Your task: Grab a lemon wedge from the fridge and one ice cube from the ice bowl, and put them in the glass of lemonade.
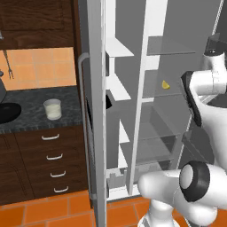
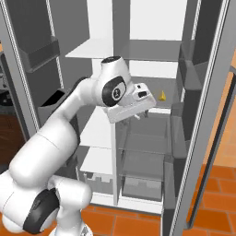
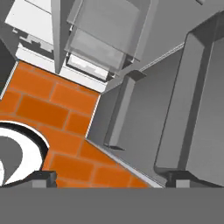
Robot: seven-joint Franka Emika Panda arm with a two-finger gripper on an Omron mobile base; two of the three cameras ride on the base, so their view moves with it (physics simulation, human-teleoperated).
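The lemon wedge [image 1: 165,85] lies on a clear middle shelf [image 1: 155,91] inside the open fridge [image 1: 133,48], and in the right base view it sits just beyond the gripper [image 2: 143,113], apart from it. The left base view alone takes in the glass of lemonade [image 1: 52,109] standing on the dark table [image 1: 35,116] beside the black ice bowl [image 1: 8,111], above drawers [image 1: 53,159]. The hand view looks down at orange floor tiles [image 3: 48,105] and grey door bins [image 3: 120,113]; its fingertips [image 3: 43,177] stand wide apart, holding nothing.
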